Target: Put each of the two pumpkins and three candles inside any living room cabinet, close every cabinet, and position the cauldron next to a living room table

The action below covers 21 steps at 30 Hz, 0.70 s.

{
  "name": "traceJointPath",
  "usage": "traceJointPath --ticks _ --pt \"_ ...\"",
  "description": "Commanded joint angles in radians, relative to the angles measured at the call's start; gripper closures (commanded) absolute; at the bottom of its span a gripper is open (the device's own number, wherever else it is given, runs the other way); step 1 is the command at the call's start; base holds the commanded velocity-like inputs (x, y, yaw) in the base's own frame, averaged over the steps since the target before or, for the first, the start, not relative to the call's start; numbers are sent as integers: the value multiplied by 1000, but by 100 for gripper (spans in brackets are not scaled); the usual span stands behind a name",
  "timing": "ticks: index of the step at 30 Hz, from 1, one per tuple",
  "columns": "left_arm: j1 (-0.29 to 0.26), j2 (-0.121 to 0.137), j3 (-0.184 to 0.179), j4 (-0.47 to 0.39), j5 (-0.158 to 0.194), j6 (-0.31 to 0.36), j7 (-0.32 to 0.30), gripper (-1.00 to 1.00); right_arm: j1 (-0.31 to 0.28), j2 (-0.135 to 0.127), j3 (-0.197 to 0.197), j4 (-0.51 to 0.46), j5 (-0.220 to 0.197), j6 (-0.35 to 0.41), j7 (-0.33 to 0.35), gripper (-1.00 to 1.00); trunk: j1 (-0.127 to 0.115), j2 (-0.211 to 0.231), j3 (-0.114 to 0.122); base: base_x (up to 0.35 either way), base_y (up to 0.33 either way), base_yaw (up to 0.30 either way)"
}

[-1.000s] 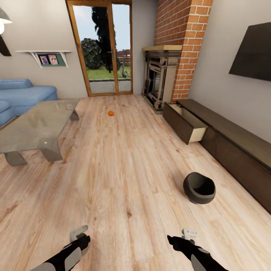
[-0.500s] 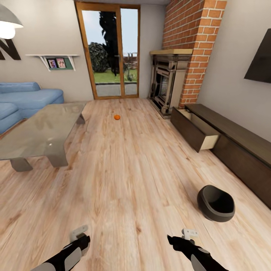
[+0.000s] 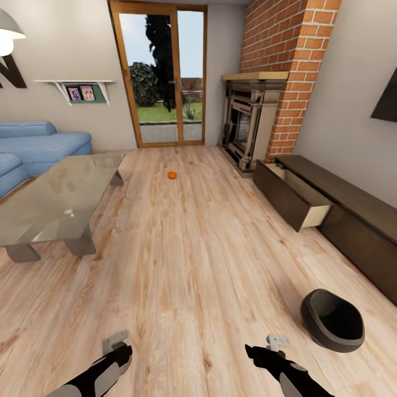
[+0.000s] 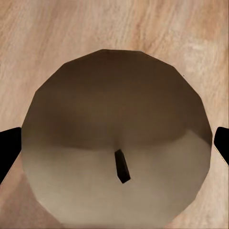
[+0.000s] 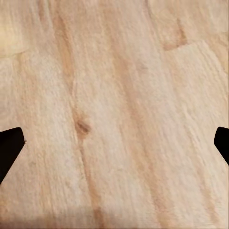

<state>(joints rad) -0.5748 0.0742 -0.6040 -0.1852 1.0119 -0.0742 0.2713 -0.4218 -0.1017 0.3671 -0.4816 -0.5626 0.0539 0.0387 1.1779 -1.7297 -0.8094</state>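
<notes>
Pale wood floor [image 3: 182, 264] runs the length of this living room. Nearest me, both arms hang low over the boards. My left gripper [image 3: 117, 344] has its fingertips [image 4: 8, 148] spread wide, and a candle [image 4: 117, 143] spans the whole gap between them, its flat pale top and short dark wick [image 4: 122, 166] facing my wrist camera. I cannot tell whether the fingers are pressing on it or merely flank it. My right gripper [image 3: 275, 343] is released, its fingertips [image 5: 9, 143] wide apart with only bare floor between them.

Just beyond my right arm, the black cauldron [image 3: 332, 320] sits tilted on the floor, its mouth turned up and toward me, near the long dark cabinet [image 3: 358, 220] along the right wall. Further along that cabinet, one drawer [image 3: 292, 201] stands pulled out, showing a pale interior. To my left stands the glass-topped bench [image 3: 55, 198], well apart from the cauldron, with a blue sofa [image 3: 33, 146] behind it.

Farther on, one orange pumpkin [image 3: 172, 175] lies alone on the floor. Beyond it are the fireplace [image 3: 248, 124] under a brick chimney [image 3: 292, 66] and the glazed door [image 3: 162, 74].
</notes>
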Motion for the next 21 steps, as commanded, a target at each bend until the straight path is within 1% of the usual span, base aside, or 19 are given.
traceJointPath --ticks 1,3,9,18,21 --pt "0 1 -8 -2 8 -3 3 100 -1 -1 4 -2 -7 3 0 -100 0 0 -1 303 199 0" --pt "0 0 -9 -2 8 -3 3 100 -1 -1 4 -2 -7 3 0 -100 0 0 -1 301 205 -54" --pt "0 -1 -10 -2 8 -3 3 100 -1 -1 4 -2 -7 3 0 -100 0 0 -1 300 199 -169" --pt "0 -2 -10 -3 7 -3 3 100 -1 -1 4 -1 -7 3 0 -100 0 0 -1 300 173 -19" --pt "0 -2 -10 -3 7 -3 3 100 -1 -1 4 -2 -7 3 0 -100 0 0 -1 300 161 -112"
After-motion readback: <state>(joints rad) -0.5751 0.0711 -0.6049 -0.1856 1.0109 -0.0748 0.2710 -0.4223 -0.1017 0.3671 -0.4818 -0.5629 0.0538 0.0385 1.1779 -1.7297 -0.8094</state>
